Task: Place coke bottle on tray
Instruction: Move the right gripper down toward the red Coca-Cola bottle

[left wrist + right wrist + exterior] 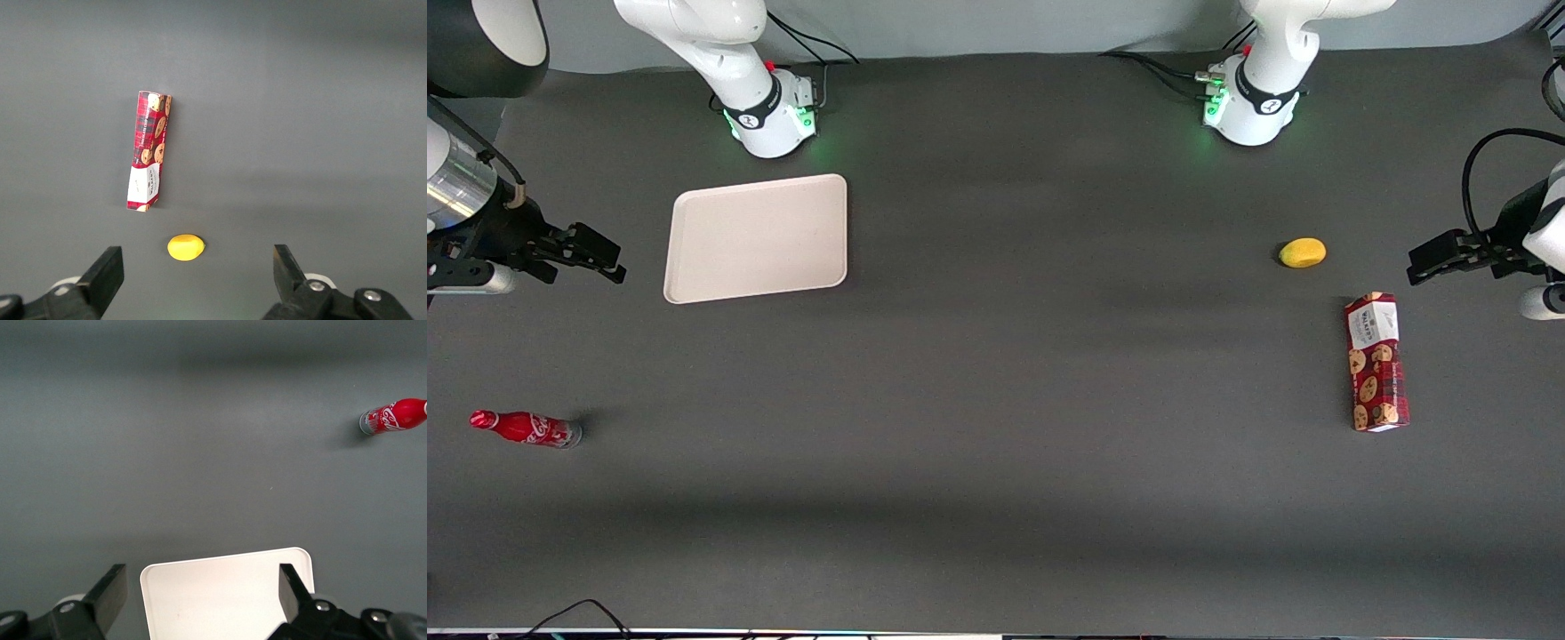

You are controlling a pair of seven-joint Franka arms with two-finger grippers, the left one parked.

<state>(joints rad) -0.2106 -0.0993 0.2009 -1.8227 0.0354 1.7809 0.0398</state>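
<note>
The coke bottle (pixel 525 429) is small and red with white script. It lies on its side on the dark table at the working arm's end, nearer to the front camera than the tray. It also shows in the right wrist view (pixel 393 417). The beige tray (pixel 758 237) lies flat in front of the working arm's base, with nothing on it. My right gripper (pixel 609 258) hangs above the table beside the tray, apart from the bottle. It is open and empty. In the right wrist view the gripper (pixel 202 580) has its fingers wide apart over the tray's rim (pixel 220 559).
A long red cookie box (pixel 1376 362) and a small yellow fruit (pixel 1303 252) lie toward the parked arm's end; both show in the left wrist view, box (pixel 148 152) and fruit (pixel 185 247). The two arm bases (pixel 769 116) stand farthest from the front camera.
</note>
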